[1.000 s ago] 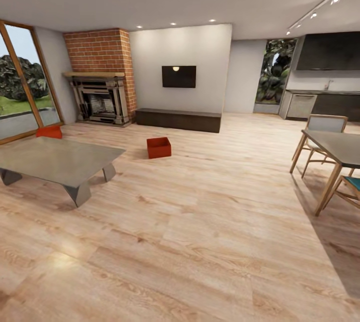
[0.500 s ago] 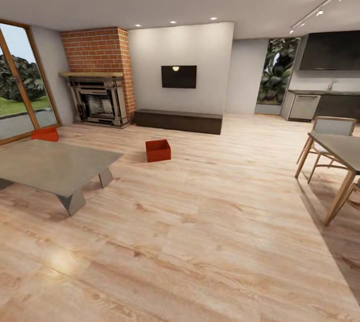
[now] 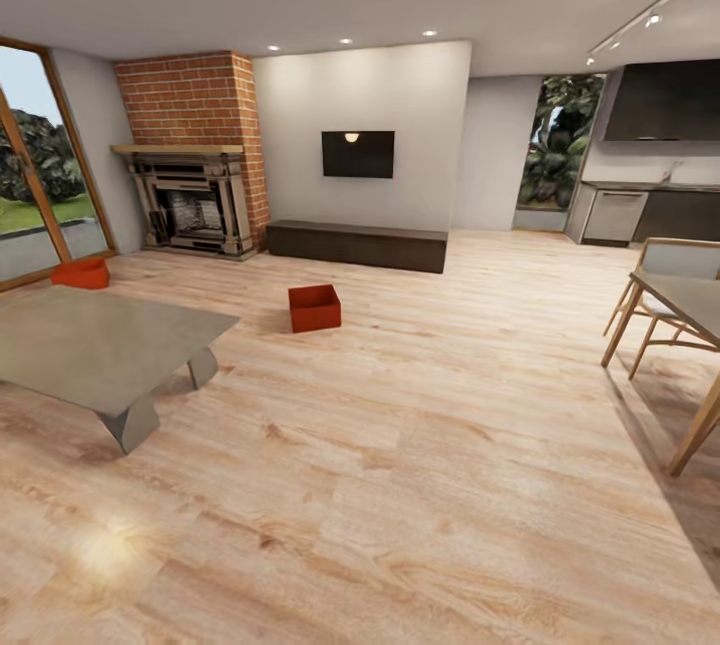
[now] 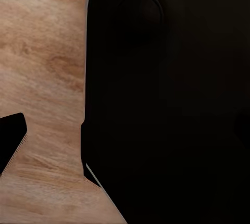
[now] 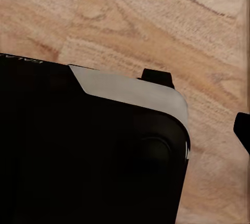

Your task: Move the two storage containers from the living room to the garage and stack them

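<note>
Storage containers [image 3: 315,308] [image 3: 81,273] sit unmoved at 12 and 10 o'clock; my view has shifted right. Finger state: cannot tell.

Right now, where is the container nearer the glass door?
In the head view, that storage container sits on the wood floor at far left, behind the low grey table, near the fireplace.

Open plank floor [image 3: 420,445] (low table [image 3: 90,345] flanks).

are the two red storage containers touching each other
Apart. The head view shows one container on open floor and the other container far off behind the low table.
</note>
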`<state>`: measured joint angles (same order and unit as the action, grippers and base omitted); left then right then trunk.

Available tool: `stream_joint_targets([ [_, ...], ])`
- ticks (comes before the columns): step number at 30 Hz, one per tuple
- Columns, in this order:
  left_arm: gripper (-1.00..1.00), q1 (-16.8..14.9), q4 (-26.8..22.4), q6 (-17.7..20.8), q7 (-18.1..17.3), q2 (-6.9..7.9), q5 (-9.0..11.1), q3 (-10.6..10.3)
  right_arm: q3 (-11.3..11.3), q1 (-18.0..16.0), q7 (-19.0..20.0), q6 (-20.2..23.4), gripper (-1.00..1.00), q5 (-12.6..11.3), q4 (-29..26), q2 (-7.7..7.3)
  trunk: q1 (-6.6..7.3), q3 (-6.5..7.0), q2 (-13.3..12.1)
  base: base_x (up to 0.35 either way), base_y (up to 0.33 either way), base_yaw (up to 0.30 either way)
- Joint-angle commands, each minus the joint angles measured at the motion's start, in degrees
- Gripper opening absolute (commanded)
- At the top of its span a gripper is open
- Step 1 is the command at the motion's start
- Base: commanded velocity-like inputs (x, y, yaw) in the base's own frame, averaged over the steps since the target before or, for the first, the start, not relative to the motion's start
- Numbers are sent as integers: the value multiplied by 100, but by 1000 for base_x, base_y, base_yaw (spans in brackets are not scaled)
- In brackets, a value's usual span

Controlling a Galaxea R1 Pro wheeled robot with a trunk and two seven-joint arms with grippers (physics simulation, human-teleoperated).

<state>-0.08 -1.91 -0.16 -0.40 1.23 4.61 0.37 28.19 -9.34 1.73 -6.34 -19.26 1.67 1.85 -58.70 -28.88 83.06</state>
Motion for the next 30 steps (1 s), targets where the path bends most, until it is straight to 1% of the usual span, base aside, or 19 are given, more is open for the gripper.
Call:
stream_joint_targets([
  [1, 100, -1, -3, -2, -4, 0, 48, 0, 44, -6, 17, -33, 100, -60, 18, 5, -3, -5, 2, 322, 0, 0],
  [30, 100, -1, -3, -2, -4, 0, 48, -2, 41, -6, 20, -34, 100, -60, 18, 6, -3, -5, 2, 322, 0, 0],
])
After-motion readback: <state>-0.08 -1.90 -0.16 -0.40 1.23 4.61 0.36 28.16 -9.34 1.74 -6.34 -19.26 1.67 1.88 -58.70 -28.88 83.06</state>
